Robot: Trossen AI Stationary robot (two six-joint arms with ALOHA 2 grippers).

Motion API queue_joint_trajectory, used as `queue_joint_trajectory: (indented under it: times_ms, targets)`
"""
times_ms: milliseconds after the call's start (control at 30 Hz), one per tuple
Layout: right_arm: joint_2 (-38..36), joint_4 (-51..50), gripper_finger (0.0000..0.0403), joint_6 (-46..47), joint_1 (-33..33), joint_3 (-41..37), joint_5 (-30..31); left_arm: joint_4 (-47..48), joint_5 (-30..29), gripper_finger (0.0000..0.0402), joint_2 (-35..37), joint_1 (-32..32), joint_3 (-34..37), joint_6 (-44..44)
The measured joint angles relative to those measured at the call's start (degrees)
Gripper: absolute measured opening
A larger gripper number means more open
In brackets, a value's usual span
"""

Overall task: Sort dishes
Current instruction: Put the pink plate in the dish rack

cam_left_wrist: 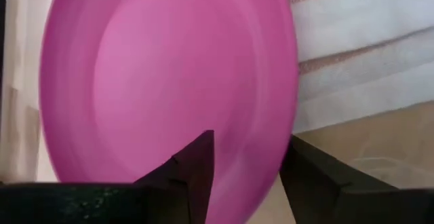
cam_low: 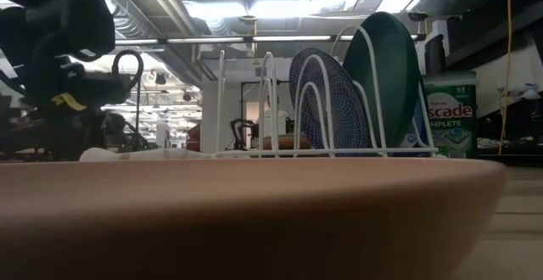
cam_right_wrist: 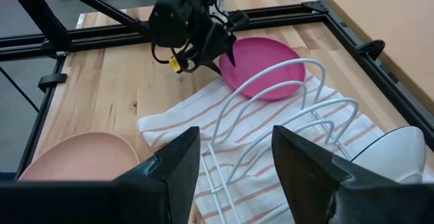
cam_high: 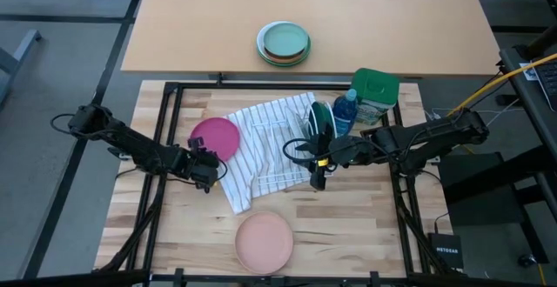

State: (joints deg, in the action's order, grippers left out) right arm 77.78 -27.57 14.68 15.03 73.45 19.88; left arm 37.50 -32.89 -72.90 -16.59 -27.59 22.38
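Here the left gripper (cam_high: 209, 167) reaches low toward the magenta plate (cam_high: 215, 137), which lies flat on the tabletop (cam_high: 365, 217) partly over the striped towel (cam_high: 261, 161). Its 2 fingers (cam_left_wrist: 193, 173) are spread, straddling the rim; they should close squarely before lifting. The right gripper (cam_high: 318, 176), fingers parted, hovers over the wire rack (cam_right_wrist: 271, 125).

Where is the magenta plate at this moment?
In the high view the magenta plate lies flat on the table's left half, at the left edge of the striped towel, with the open left gripper at its near rim.
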Motion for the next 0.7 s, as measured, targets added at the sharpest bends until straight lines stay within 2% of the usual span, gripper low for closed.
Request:
queue_joint_trajectory:
  times_ms: [100, 200, 333, 467, 700]
  targets:
    - [0.0, 0.0, 0.0186, 0.0, 0.0, 0.0, 0.0, -1.1, 0.0, 0.0118, 0.0, 0.2, 0.7, -1.6]
    - [0.0, 0.0, 0.0186, 0.0, 0.0, 0.0, 0.0, -1.5, 0.1, 0.0072, 0.0, 0.2, 0.7, -1.8]
    - [0.0, 0.0, 0.0186, 0.0, 0.0, 0.0, 0.0, -2.1, -0.9, 0.0013, 0.1, 0.0, 0.7, 2.1]
    - [0.0, 0.0, 0.0186, 0.0, 0.0, 0.0, 0.0, -2.0, -0.7, 0.0015, 0.2, -0.2, -0.4, 12.1]
    - [0.0, 0.0, 0.0186, -1.0, 0.0, 0.0, 3.1, -0.1, 0.0, 0.0006, 1.7, -2.4, -5.3, 21.5]
